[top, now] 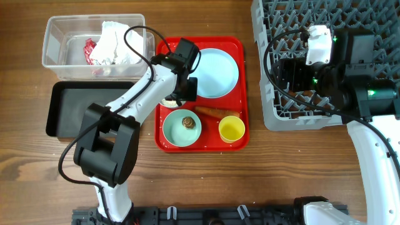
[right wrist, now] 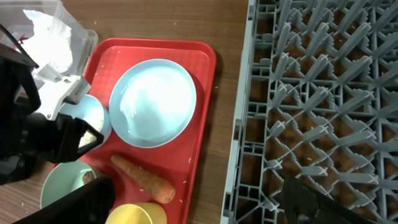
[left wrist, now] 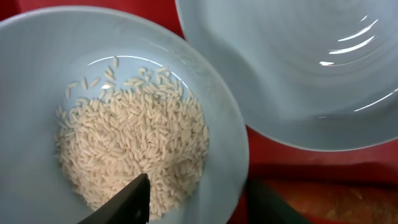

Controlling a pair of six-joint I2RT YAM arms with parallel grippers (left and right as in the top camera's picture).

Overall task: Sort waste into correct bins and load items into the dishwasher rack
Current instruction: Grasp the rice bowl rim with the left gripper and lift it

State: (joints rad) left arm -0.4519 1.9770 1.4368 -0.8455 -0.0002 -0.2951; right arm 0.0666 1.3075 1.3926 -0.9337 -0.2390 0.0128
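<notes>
My left gripper (top: 181, 94) (left wrist: 199, 186) is open and straddles the rim of the white-blue bowl (left wrist: 37, 74); one finger is over the white rice grains (left wrist: 130, 143) inside, the other outside. The pale blue plate (top: 215, 72) (left wrist: 298, 68) lies beside it. The pale green bowl (top: 175, 132) holds the brown nut (top: 187, 122). The carrot (top: 217, 112) (right wrist: 143, 177) and yellow cup (top: 231, 129) lie to its right. My right gripper (top: 282, 70) (right wrist: 198, 183) is open and empty at the left edge of the grey rack (top: 275, 112).
All the dishes sit on the flat red tray (top: 206, 142). The clear tub (top: 56, 44) at the back left holds crumpled white paper and something red. The black tray (top: 75, 109) lies in front of it. A few rice grains lie loose on the red tray.
</notes>
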